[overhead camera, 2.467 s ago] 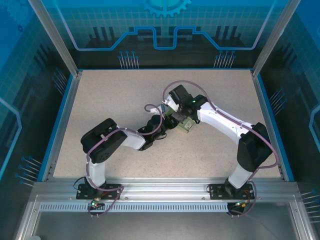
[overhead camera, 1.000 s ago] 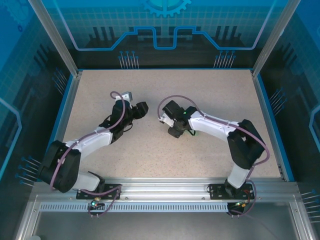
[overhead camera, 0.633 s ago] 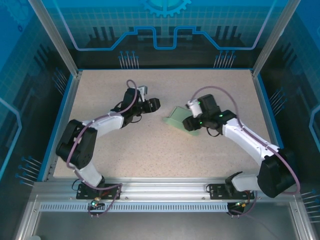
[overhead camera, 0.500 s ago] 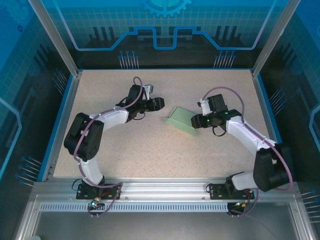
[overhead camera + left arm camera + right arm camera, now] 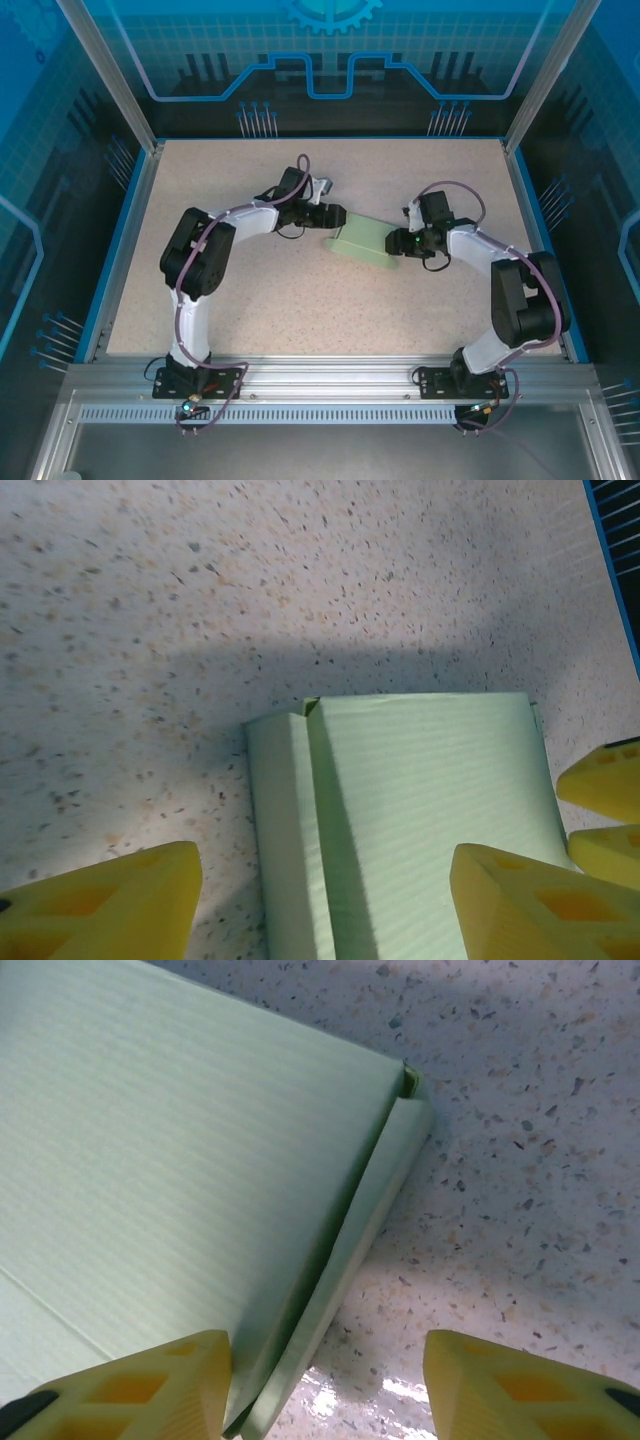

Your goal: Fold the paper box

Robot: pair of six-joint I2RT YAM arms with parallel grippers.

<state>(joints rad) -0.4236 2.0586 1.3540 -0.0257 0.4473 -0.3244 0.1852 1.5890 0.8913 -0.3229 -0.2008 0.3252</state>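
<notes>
The paper box (image 5: 365,240) stands partly folded on the table (image 5: 250,290), between the two grippers. Its long axis runs from one gripper to the other, the end by the right gripper (image 5: 400,243) sitting slightly nearer the arm bases. The left gripper (image 5: 337,217) is at the box's other end, pointing along that axis.

In the left wrist view the left gripper's jaws are spread wide. The box (image 5: 420,810) reaches in between them, and its far edge is one of the long ones. A narrow folded strip runs along the side nearer the left-hand finger (image 5: 100,900). The right gripper's yellow fingertips (image 5: 605,780) show just past the box's far corner.

In the right wrist view the right gripper's jaws are also spread. The box's short folded end (image 5: 340,1250) comes in between them, just beside the left-hand finger (image 5: 130,1390). I cannot tell whether either gripper touches the card.
</notes>
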